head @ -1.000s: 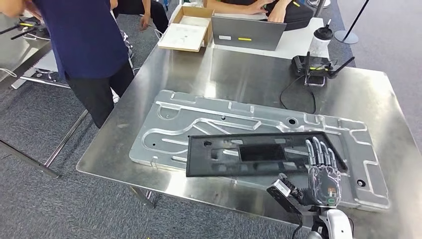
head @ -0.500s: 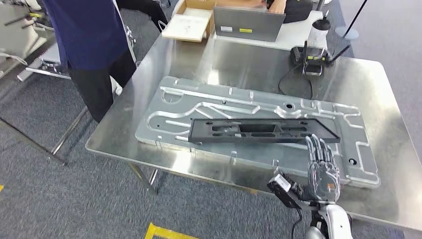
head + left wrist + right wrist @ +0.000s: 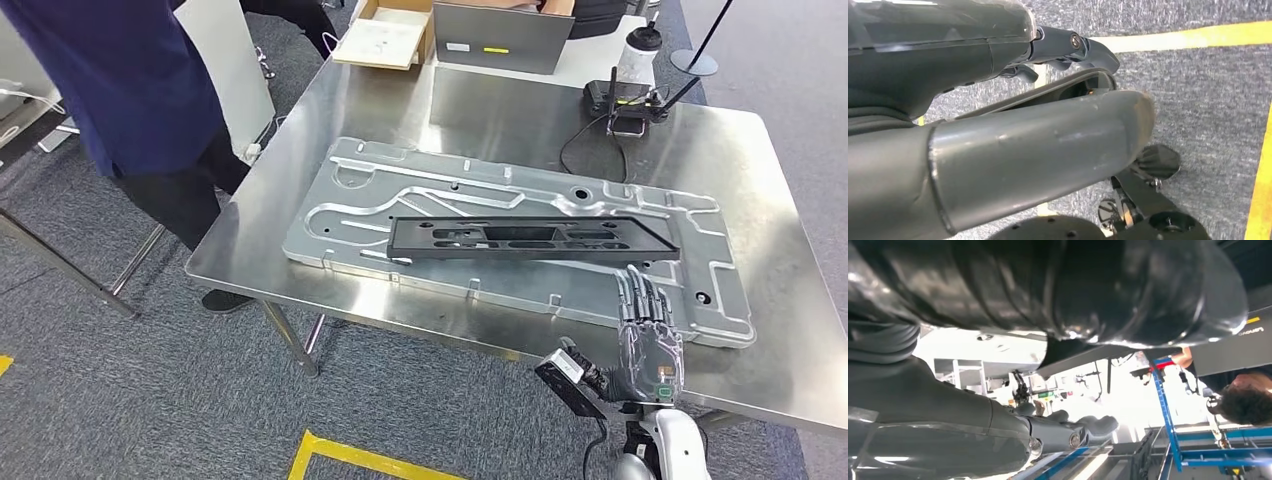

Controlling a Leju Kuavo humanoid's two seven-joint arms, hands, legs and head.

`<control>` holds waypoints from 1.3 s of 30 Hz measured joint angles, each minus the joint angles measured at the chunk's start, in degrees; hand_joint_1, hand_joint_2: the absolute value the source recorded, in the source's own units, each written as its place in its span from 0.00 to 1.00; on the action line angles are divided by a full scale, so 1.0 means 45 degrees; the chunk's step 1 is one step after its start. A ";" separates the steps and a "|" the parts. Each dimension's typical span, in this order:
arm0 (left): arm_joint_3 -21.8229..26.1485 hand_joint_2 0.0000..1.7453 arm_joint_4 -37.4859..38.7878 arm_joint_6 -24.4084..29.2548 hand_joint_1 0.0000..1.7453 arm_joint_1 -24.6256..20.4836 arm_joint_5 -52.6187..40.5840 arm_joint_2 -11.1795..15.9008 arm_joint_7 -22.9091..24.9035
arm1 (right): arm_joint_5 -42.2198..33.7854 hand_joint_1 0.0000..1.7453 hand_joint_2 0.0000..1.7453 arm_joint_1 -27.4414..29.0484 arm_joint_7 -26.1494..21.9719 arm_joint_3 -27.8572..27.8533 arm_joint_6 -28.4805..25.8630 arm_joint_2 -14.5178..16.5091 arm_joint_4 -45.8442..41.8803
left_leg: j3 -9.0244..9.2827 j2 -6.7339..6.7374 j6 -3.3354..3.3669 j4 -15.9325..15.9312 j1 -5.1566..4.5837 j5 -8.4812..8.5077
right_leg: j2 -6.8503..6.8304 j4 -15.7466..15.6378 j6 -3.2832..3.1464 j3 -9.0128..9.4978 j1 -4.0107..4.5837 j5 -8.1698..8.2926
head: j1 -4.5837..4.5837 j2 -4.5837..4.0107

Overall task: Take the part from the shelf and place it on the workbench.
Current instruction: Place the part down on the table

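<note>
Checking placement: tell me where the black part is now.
In the head view, the black part lies flat on the silver plate on the workbench, beyond the right hand.

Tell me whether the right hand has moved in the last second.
Yes. Judged against the black part, the right hand has moved back with the robot, off its right end.

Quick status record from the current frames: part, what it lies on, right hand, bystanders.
part: long black slotted plastic panel, lying flat
support: embossed silver sheet-metal plate on the steel workbench
right hand: fingers straight, holding nothing, near the panel's right end, over the plate's near edge
person: dark blue shirt, standing off the workbench's left corner
</note>
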 joint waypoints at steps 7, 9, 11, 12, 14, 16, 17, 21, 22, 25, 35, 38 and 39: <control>0.0011 0.00 -0.0004 -0.0010 0.00 0.0004 -0.0001 0.0037 -0.0005 | 0.0055 0.00 0.00 -0.0005 -0.0021 0.0108 -0.0021 0.0001 -0.0094 | -0.1065 -0.0061 -0.0555 0.2829 0.0140 -0.2176 | -0.0099 -0.0183 -0.0415 -0.0799 -0.0127 0.0811 | -0.0004 0.0001; 0.0013 0.00 -0.0002 -0.0010 0.00 0.0005 0.0000 0.0041 -0.0004 | 0.0173 0.00 0.00 0.0028 -0.0059 0.0160 -0.0090 0.0001 -0.0105 | -0.0931 -0.0059 -0.0625 0.3379 0.0192 -0.2452 | -0.0100 -0.0127 -0.0375 -0.1177 -0.0123 0.1066 | -0.0004 0.0000; 0.0013 0.00 -0.0002 -0.0010 0.00 -0.0004 0.0007 0.0045 0.0004 | 0.0413 0.00 0.00 0.0087 -0.0095 0.0247 -0.0194 0.0006 -0.0193 | 0.0218 -0.0058 -0.0627 0.1947 0.0229 -0.1966 | -0.0096 -0.0075 -0.0299 -0.1498 -0.0137 0.1317 | -0.0004 -0.0001; 0.0013 0.00 -0.0004 -0.0010 0.00 -0.0027 0.0016 0.0046 0.0010 | 0.0580 0.00 0.00 0.0124 -0.0104 0.0307 -0.0248 0.0013 -0.0278 | 0.0887 -0.0064 -0.0583 0.0913 0.0232 -0.1752 | -0.0094 -0.0052 -0.0242 -0.1613 -0.0144 0.1443 | -0.0006 0.0000; 0.0019 0.00 -0.0005 -0.0007 0.00 -0.0065 0.0045 0.0046 0.0018 | 0.0976 0.00 0.00 0.0203 -0.0107 0.0471 -0.0356 0.0044 -0.0501 | 0.1621 -0.0101 -0.0420 -0.0389 0.0172 -0.1413 | -0.0100 -0.0049 -0.0090 -0.1725 -0.0131 0.1695 | 0.0000 0.0001; 0.0047 0.00 -0.0005 -0.0005 0.00 -0.0072 0.0070 0.0044 0.0029 | 0.1389 0.00 0.00 0.0305 -0.0085 0.0707 -0.0436 0.0092 -0.0702 | 0.1549 -0.0128 -0.0197 -0.0476 0.0079 -0.1187 | -0.0116 -0.0171 0.0084 -0.1719 -0.0122 0.1974 | 0.0006 0.0002; 0.0068 0.00 -0.0004 -0.0004 0.00 -0.0063 0.0081 0.0040 0.0038 | 0.1573 0.00 0.00 0.0381 -0.0068 0.0852 -0.0464 0.0123 -0.0792 | 0.1471 -0.0114 -0.0078 -0.0479 0.0087 -0.1036 | -0.0117 -0.0247 0.0166 -0.1723 -0.0141 0.2110 | 0.0006 0.0002; 0.0158 0.00 0.0005 0.0060 0.00 -0.0070 0.0120 0.0016 0.0087 | 0.2113 0.00 0.00 0.0857 0.0043 0.1594 -0.0574 0.0210 -0.1094 | 0.0797 0.0009 0.0299 -0.0575 0.0116 -0.0289 | -0.0020 0.1148 0.0337 -0.2189 -0.0200 0.0250 | 0.0018 0.0001; 0.0201 0.00 0.0005 0.0094 0.00 -0.0065 0.0132 0.0008 0.0097 | 0.2186 0.00 0.00 0.1014 0.0114 0.1849 -0.0595 0.0228 -0.1132 | 0.0564 0.0011 0.0331 -0.0562 0.0096 -0.0120 | -0.0011 0.2019 0.0354 -0.2350 -0.0201 -0.0479 | 0.0019 0.0001; 0.0335 0.00 0.0005 0.0148 0.00 -0.0052 0.0200 -0.0040 0.0107 | 0.2209 0.00 0.50 0.1543 0.0433 0.2643 -0.0679 0.0321 -0.1122 | -0.0169 0.0014 0.0321 -0.0442 0.0016 0.0358 | -0.0002 0.3647 0.0332 -0.2139 -0.0182 -0.0906 | 0.0016 0.0001; 0.0734 0.00 0.0005 0.0234 0.00 0.0007 0.0240 -0.0242 0.0109 | -0.0198 0.00 1.00 0.2537 0.0307 0.3421 -0.1630 0.1019 0.0606 | -0.1109 -0.0017 -0.0283 0.0085 0.0069 0.0682 | -0.0106 -0.0933 -0.0480 0.1088 0.0080 -0.0248 | 0.0023 0.0002; 0.0874 0.00 0.0005 0.0300 0.00 0.0070 0.0232 -0.0264 0.0117 | -0.0830 0.00 1.00 0.2741 -0.0204 0.3208 -0.1807 0.1433 0.1671 | -0.1557 -0.0062 -0.0509 0.2166 0.0155 -0.1362 | -0.0126 -0.0945 -0.0574 0.0469 0.0042 0.0280 | 0.0016 -0.0001; 0.0927 0.00 0.0005 0.0333 0.00 0.0074 0.0227 -0.0268 0.0117 | -0.1045 0.00 1.00 0.2801 -0.0446 0.3029 -0.1848 0.1590 0.2075 | -0.1620 -0.0061 -0.0571 0.2921 0.0184 -0.1660 | -0.0136 -0.0903 -0.0555 0.0225 0.0042 0.0439 | 0.0016 0.0000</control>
